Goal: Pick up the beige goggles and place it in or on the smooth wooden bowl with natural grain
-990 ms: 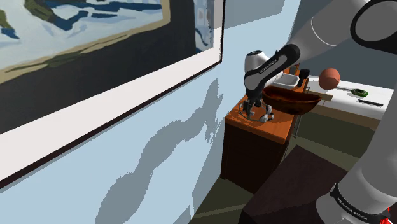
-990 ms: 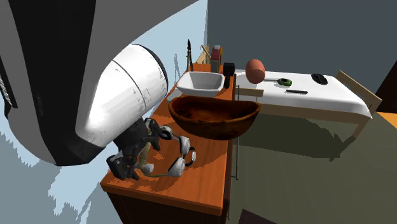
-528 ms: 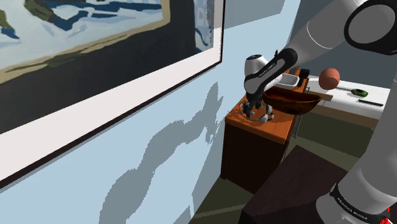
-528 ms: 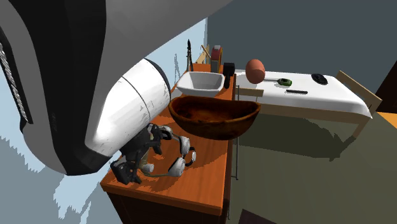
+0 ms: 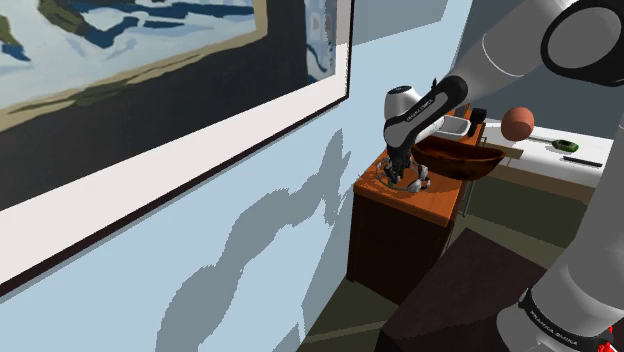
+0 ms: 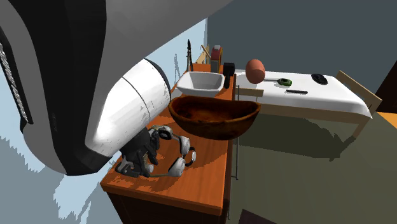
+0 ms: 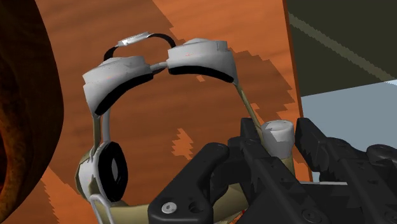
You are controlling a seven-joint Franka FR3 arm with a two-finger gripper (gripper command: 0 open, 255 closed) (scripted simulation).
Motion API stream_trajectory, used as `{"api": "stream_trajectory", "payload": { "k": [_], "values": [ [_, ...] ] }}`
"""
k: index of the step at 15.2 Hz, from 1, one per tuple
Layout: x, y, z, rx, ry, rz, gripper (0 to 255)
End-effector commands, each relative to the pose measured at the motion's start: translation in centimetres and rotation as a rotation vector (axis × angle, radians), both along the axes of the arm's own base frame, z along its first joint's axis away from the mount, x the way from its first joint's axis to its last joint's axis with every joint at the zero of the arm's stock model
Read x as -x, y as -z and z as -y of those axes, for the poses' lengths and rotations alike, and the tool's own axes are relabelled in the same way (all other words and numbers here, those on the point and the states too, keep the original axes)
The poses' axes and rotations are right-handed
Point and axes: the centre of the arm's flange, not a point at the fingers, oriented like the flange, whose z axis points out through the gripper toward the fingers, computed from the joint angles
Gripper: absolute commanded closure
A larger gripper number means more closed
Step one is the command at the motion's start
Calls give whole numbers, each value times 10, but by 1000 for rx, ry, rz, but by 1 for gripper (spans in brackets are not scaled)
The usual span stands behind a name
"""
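The goggles (image 7: 191,57) have pale grey cups, black rims and a beige strap, and they lie on the orange-brown cabinet top (image 6: 203,184). My gripper (image 7: 280,137) is down at their strap end, shut on a pale end piece clasped between the two black fingers (image 7: 315,140). In the second exterior view the gripper (image 6: 137,164) sits on the goggles (image 6: 181,154) at the side away from the bowl. The dark wooden bowl (image 6: 213,118) stands right behind them. From the shoulder view the gripper (image 5: 393,178) is low over the cabinet, beside the bowl (image 5: 458,160).
A white basin (image 6: 200,83) stands behind the bowl, with dark upright items (image 6: 189,54) at the cabinet's far end. A brown ball (image 6: 255,69) and small dark objects lie on the white bed-like surface (image 6: 312,95). The pale blue wall (image 5: 280,230) is close beside the cabinet.
The gripper has sunk lower onto the goggles and its fingers have gone from open to shut on the strap end. The goggles and bowl have stayed in place.
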Motion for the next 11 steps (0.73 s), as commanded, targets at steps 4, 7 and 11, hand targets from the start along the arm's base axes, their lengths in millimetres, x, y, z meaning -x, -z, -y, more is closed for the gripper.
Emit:
{"api": "stream_trajectory", "payload": {
  "k": [4,7,11],
  "values": [
    [0,0,0,0,0,0,255],
    [0,-5,0,0,0,0,255],
    [0,-26,0,0,0,0,255]
  ]
}}
